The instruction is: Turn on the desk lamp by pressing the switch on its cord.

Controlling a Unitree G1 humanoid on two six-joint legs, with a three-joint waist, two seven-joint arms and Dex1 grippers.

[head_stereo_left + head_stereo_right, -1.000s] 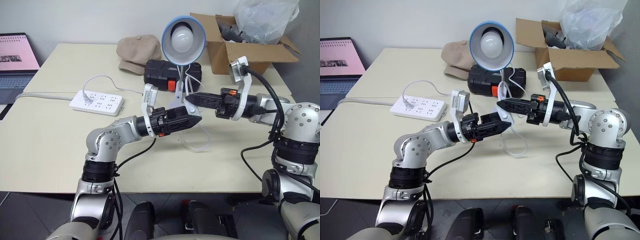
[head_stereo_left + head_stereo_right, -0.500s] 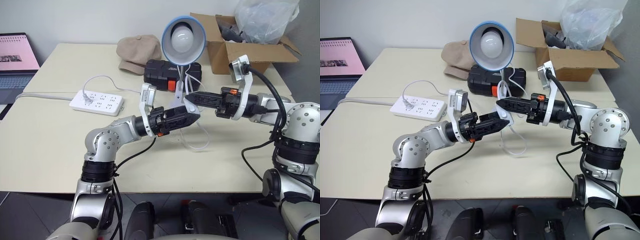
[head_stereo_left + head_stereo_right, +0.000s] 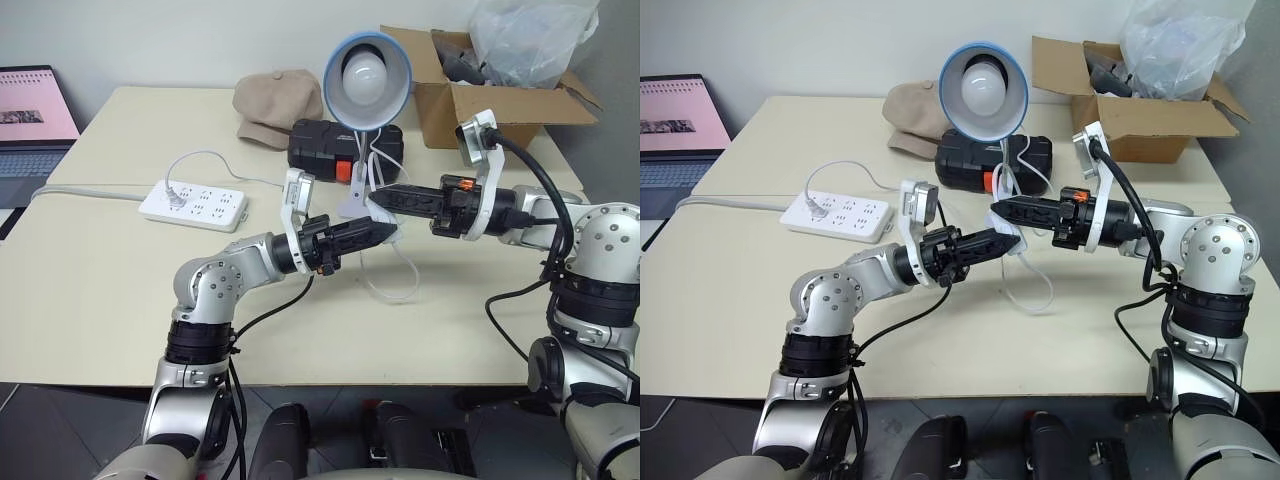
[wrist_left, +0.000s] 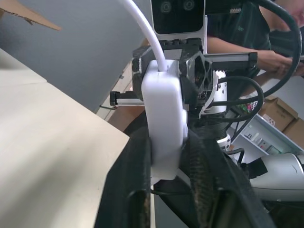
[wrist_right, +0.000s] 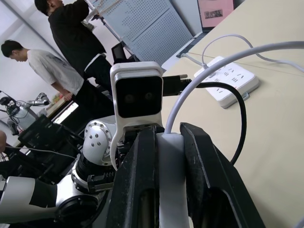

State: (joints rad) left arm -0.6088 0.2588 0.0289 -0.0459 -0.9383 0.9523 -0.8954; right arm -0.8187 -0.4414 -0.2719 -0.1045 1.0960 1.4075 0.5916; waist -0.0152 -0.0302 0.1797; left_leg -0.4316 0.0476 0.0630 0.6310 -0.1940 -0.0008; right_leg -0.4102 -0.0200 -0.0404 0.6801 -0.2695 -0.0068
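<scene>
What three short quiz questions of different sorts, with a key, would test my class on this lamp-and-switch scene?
1. True or false: the bulb of the desk lamp is lit.
2. What do the left hand and right hand both grip? A) the switch B) the beige cap C) the power strip
3. Fill in: the cardboard box holds a clear plastic ____.

Key: 1 false. 2 A, both hands are shut on it, above the table. 3 bag.
</scene>
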